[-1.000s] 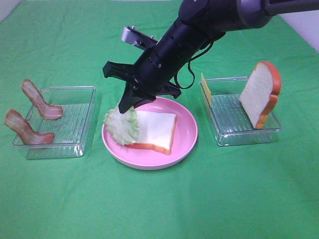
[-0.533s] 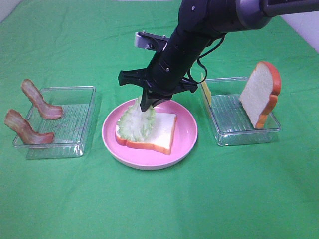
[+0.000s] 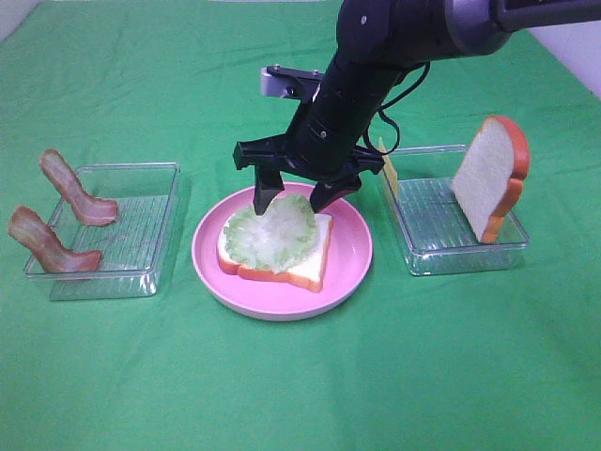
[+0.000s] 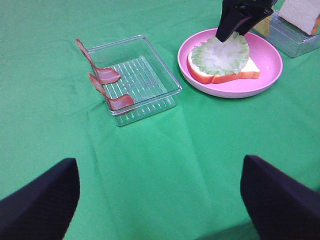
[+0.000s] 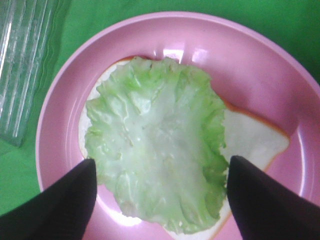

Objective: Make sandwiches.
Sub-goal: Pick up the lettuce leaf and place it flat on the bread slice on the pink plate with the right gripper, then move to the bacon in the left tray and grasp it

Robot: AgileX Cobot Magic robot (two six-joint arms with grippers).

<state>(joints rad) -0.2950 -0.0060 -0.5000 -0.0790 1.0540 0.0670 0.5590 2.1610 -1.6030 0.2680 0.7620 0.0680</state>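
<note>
A white bread slice (image 3: 302, 256) with orange-brown crust lies on the pink plate (image 3: 355, 246), and a round green lettuce piece (image 3: 270, 225) lies flat on top of it. My right gripper (image 3: 295, 200) hovers just above the lettuce, open, its fingertips either side of the leaf and holding nothing. The right wrist view shows the lettuce (image 5: 155, 150) spread between the two dark fingers (image 5: 60, 205). Two bacon strips (image 3: 70, 188) rest on the left tray (image 3: 141, 272). A second bread slice (image 3: 490, 174) leans upright in the right tray (image 3: 427, 263), with yellow cheese (image 3: 387, 167) at its other end. My left gripper (image 4: 157, 170) is open and empty, away from the plate (image 4: 272, 60).
Green cloth covers the whole table. The right arm's dark body (image 3: 376, 56) reaches in from the back right above the plate. Bare cloth lies in front of the plate and trays.
The right gripper carried the lettuce rightward over the bread, then opened. The lettuce now lies flat on the slice instead of hanging from the jaws.
</note>
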